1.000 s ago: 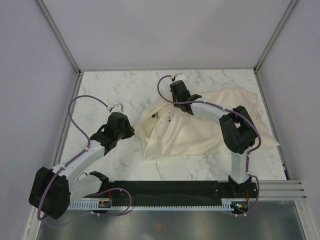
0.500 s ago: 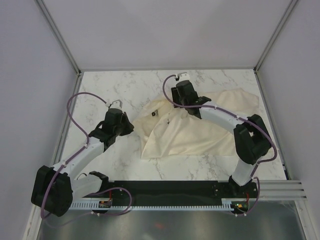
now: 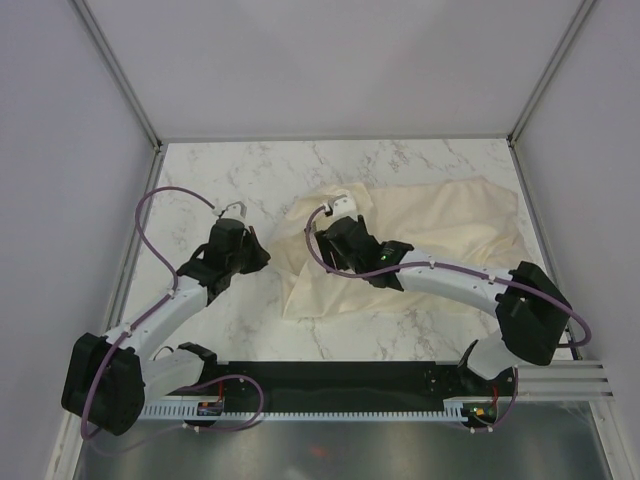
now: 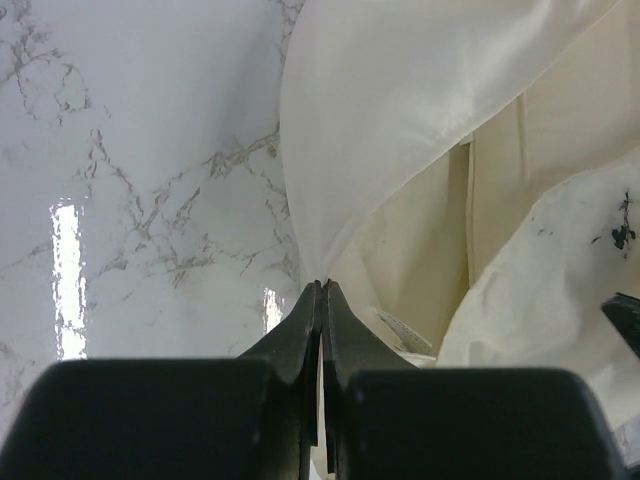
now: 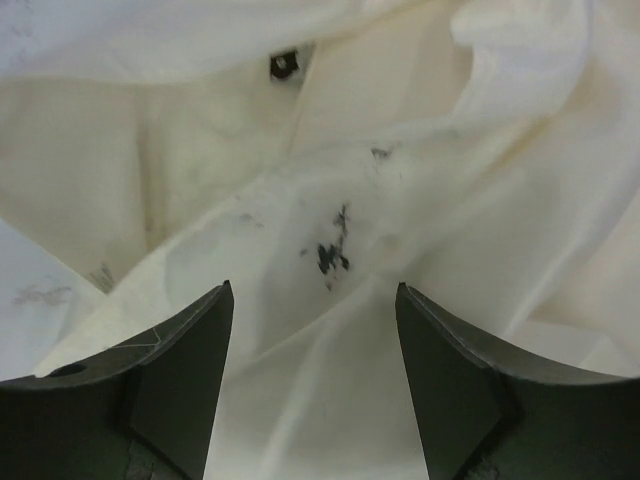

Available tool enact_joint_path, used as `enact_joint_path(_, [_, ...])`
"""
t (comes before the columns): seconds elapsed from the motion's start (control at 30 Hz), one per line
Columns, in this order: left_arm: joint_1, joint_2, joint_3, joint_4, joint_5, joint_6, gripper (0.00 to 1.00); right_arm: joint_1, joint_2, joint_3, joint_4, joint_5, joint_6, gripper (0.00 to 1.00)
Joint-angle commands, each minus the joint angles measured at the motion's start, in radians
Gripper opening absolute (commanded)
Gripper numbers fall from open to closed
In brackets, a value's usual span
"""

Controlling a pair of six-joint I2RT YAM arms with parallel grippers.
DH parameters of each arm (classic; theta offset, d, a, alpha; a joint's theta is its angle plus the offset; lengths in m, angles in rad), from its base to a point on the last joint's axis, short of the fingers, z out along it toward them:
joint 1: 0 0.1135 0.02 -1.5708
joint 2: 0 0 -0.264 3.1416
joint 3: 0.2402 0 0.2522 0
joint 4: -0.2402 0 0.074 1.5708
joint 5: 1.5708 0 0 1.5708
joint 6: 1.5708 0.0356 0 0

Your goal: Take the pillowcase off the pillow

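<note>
I find the right gripper (image 5: 312,300), jaws wide, directly over the pillowcase (image 5: 250,240). The left gripper (image 4: 320,290), closed tight, sits just beside its left edge.

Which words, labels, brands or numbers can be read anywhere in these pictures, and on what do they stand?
None can be read.
The small white tag by the pillowcase fold is too blurred to read.
The dark marks on the fabric are smudges, not letters.
</note>
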Motion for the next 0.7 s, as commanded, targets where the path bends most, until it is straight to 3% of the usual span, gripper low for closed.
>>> enact_joint_path(0.0, [0.004, -0.027, 0.005, 0.020, 0.020, 0.035, 0.02, 0.023, 0.024, -0.055, -0.056, 0.083, 0.090, 0.74])
enact_joint_path(0.07, [0.004, -0.033, 0.005, 0.021, 0.020, 0.037, 0.02, 0.041, 0.049, -0.072, -0.081, 0.124, 0.116, 0.74])
enact_joint_path(0.13, [0.004, -0.035, 0.002, 0.020, 0.020, 0.035, 0.02, 0.044, 0.070, -0.084, -0.095, 0.150, 0.135, 0.66])
enact_joint_path(0.17, [0.003, -0.032, 0.003, 0.020, 0.020, 0.035, 0.02, 0.046, 0.077, -0.087, -0.099, 0.159, 0.140, 0.55])
enact_joint_path(0.2, [0.004, -0.030, 0.003, 0.021, 0.020, 0.035, 0.02, 0.049, 0.078, -0.088, -0.110, 0.167, 0.144, 0.33])
enact_joint_path(0.3, [0.004, -0.025, 0.005, 0.021, 0.020, 0.034, 0.02, 0.058, 0.052, -0.107, -0.130, 0.205, 0.173, 0.07])
enact_joint_path(0.67, [0.006, 0.019, 0.029, 0.018, -0.027, 0.038, 0.02, 0.079, -0.229, -0.265, -0.337, 0.256, 0.365, 0.03])
